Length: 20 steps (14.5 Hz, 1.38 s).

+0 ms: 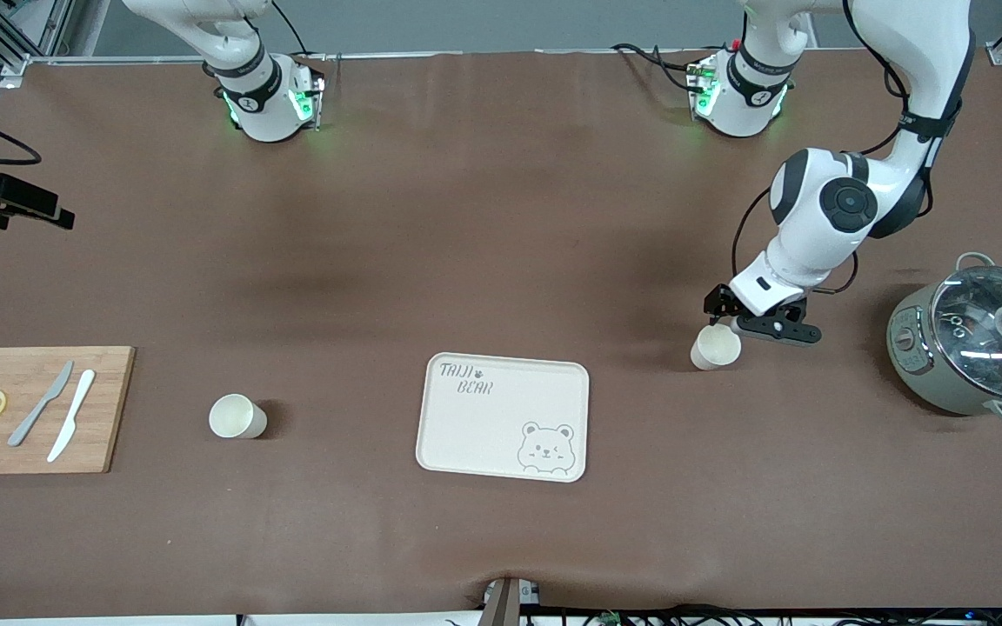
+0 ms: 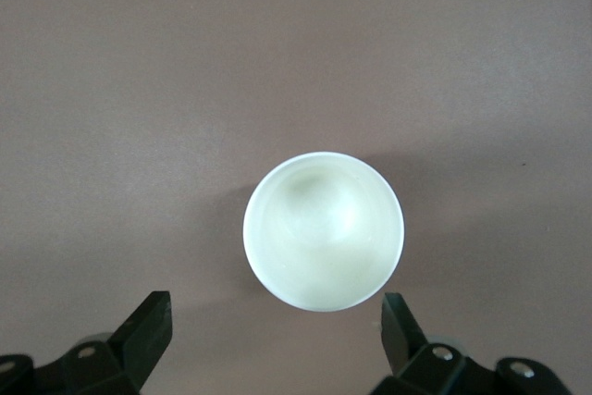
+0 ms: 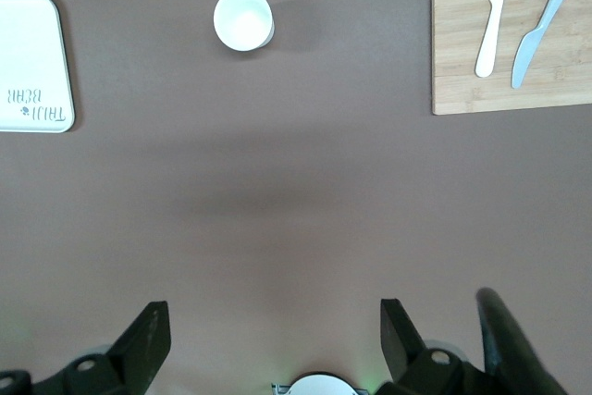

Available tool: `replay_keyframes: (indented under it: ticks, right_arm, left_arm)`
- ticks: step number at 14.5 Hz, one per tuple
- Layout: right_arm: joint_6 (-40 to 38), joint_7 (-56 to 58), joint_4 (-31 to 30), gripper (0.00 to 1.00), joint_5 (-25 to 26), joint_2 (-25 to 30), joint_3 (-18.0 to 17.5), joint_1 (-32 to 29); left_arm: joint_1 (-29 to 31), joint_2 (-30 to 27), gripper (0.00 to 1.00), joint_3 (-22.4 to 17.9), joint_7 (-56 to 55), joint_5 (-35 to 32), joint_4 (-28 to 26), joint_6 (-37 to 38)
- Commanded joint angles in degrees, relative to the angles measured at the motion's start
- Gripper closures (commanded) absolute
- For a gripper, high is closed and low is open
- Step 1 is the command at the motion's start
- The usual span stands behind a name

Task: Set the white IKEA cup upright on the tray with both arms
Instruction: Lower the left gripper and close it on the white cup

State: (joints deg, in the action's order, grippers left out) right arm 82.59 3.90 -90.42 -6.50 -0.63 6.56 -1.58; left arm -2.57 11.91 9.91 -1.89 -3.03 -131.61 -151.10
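Two white cups stand upright on the brown table. One cup stands toward the left arm's end, beside the cream tray. My left gripper is open just above it and touches nothing. In the left wrist view the cup sits just ahead of the gripper, whose fingers stand wide apart. The other cup stands between the tray and the cutting board; it also shows in the right wrist view. My right gripper is open and empty, high over the table and at the left edge of the front view.
A grey pot with a glass lid stands at the left arm's end. A wooden cutting board with two knives and two lemon slices lies at the right arm's end. The tray's edge shows in the right wrist view.
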Motion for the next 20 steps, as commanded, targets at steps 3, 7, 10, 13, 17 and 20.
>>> replay_keyframes:
  ticks: [3, 7, 10, 13, 17, 20]
  right_arm:
    - [2.4, -0.56, 0.24, 0.0, 0.09, -0.69, -0.41, -0.35]
    - [3.01, -0.39, 0.07, 0.0, 0.09, -0.86, -0.41, -0.26]
    - [3.63, -0.47, 0.07, 0.0, 0.09, -1.39, -0.41, 0.09]
    - [3.54, -0.47, -0.2, 0.0, 0.09, -1.39, -0.49, 0.09]
    - [3.54, -0.47, -0.46, 0.0, 0.0, -1.3, -0.49, 0.09]
    - [3.54, -0.47, -0.55, 0.0, 0.0, -1.3, -0.49, 0.18]
  left_arm:
    - [0.81, 3.2, 0.0, 0.29, 1.1, -0.57, 1.08, -3.84]
    - [3.26, 6.37, 0.0, 0.28, 4.87, -0.66, 3.9, -4.02]
    - [3.62, 8.47, 0.0, 0.28, 5.76, -0.57, 5.83, -4.11]
    - [3.54, 8.83, 0.0, 0.29, 5.76, -0.57, 6.19, -4.29]
    - [3.45, 10.41, 0.0, 0.28, 5.76, -0.57, 7.24, -4.9]
    - [3.19, 10.77, 0.0, 0.29, 5.67, -0.57, 7.42, -5.69]
